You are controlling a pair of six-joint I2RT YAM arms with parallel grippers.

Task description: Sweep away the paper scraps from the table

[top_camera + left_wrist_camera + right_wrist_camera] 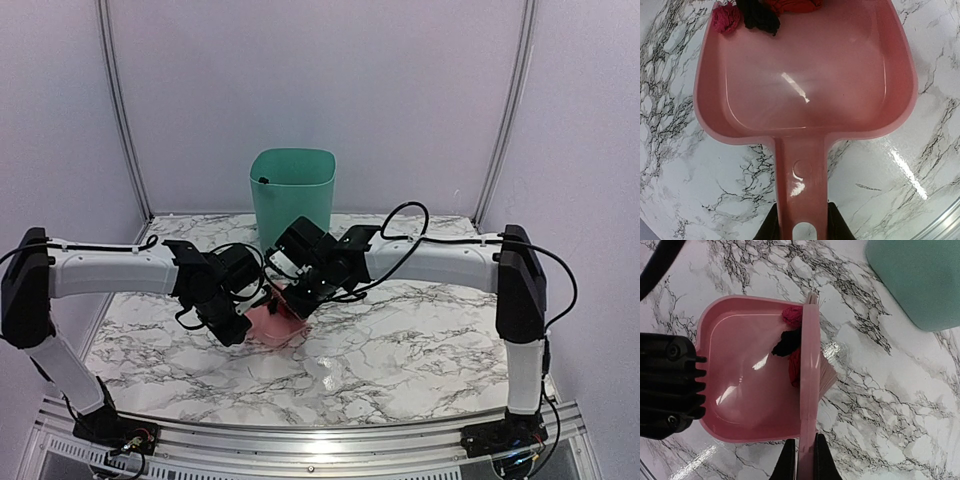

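My left gripper (801, 226) is shut on the handle of the pink dustpan (805, 75), which lies flat on the marble table (670, 150). My right gripper (804, 459) is shut on the pink brush (809, 390), whose bristles stand at the dustpan's open lip. Paper scraps sit at that lip: a magenta one (792, 316), a black one (787, 343) and a red one (795, 367). In the left wrist view they show as magenta (726, 17), black (758, 15) and red (792, 5). In the top view both grippers meet over the dustpan (272, 322).
A green bin (292, 195) stands upright at the back of the table, just behind the grippers, and also shows in the right wrist view (920, 280). The metal-railed front edge (310, 445) runs along the near side. White walls enclose the table.
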